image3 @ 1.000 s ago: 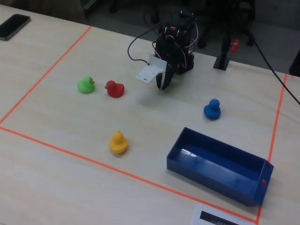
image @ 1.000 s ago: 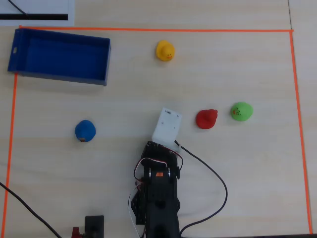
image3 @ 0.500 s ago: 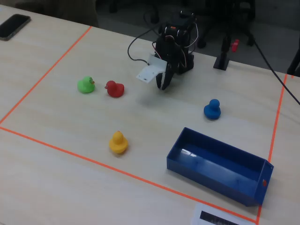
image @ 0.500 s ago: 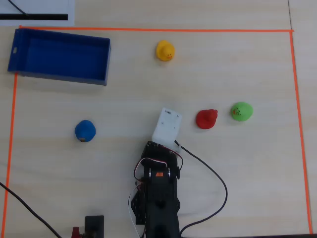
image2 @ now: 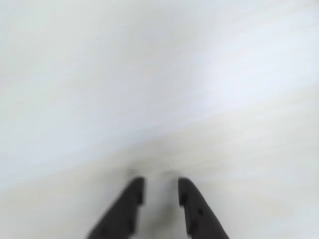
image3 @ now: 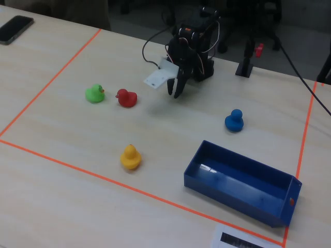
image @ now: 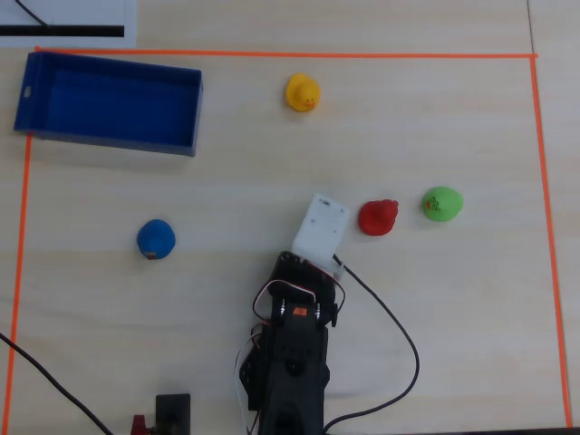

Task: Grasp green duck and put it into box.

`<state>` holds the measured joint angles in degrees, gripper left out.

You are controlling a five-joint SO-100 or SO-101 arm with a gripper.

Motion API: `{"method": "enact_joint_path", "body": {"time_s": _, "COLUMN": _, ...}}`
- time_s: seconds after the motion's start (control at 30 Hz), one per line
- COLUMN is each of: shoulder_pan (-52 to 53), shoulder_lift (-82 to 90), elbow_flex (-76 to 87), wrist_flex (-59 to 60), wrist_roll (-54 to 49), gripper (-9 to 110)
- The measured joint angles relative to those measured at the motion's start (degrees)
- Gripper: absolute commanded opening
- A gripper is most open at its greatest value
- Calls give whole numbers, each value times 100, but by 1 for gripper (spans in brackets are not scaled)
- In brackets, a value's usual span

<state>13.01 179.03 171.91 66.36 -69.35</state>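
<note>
overhead view: the arm (image: 290,362) sits at the bottom centre; its white wrist block reaches toward the red duck (image: 378,217), with the green duck (image: 442,203) just beyond, farther right.
task thing: green duck stands on the bare counter (image: 453,344) inside the orange tape border (image: 542,227), close beside the red duck but apart from it, and well apart from the box (image: 109,143) at the upper left.
pincer: in the wrist view the pincer (image2: 159,191) shows two dark fingers a narrow gap apart, holding nothing, above blurred pale wood; the fixed view shows the pincer (image3: 176,93) pointing down near the arm's base.
step in hand: judged as the reach toward the green duck; no grasp made.
advice: swing further right in the overhead view, pass over or behind the red duck so it is not knocked, spread the fingers wider, and come down centred on the green duck.
risk: red duck lies almost in the line of approach.
materials: ducks look smooth, rounded and glossy, likely to slip from a shallow pinch; box is rigid dark-blue plastic, shallow, low-walled, empty; counter is pale wood grain, matte.
others: yellow duck (image: 302,92) and blue duck (image: 156,239) lie clear of the path.
</note>
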Motion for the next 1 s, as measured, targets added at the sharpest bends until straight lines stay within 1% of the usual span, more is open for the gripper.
{"method": "enact_joint_path", "body": {"time_s": 0.17, "shoulder_pan": 905, "shoulder_lift": -2048, "elbow_flex": -2259, "wrist_flex": -325, "wrist_roll": -211, "gripper": 31}}
{"method": "enact_joint_path", "body": {"time_s": 0.4, "shoulder_pan": 2312, "shoulder_lift": -5019, "elbow_flex": -5792, "wrist_flex": -949, "wrist_roll": -800, "gripper": 40}}
{"method": "enact_joint_path", "body": {"time_s": 0.5, "shoulder_pan": 2812, "shoulder_lift": -6100, "elbow_flex": -6715, "wrist_flex": -1485, "wrist_roll": -1037, "gripper": 43}}
{"method": "enact_joint_path", "body": {"time_s": 0.6, "shoulder_pan": 3190, "shoulder_lift": -6979, "elbow_flex": -7058, "wrist_flex": -2021, "wrist_roll": -1204, "gripper": 44}}
{"method": "enact_joint_path", "body": {"time_s": 0.77, "shoulder_pan": 3621, "shoulder_lift": -8130, "elbow_flex": -7049, "wrist_flex": -2883, "wrist_roll": -1485, "gripper": 44}}
{"method": "enact_joint_path", "body": {"time_s": 1.0, "shoulder_pan": 3964, "shoulder_lift": -8578, "elbow_flex": -6223, "wrist_flex": -4271, "wrist_roll": -2004, "gripper": 45}}
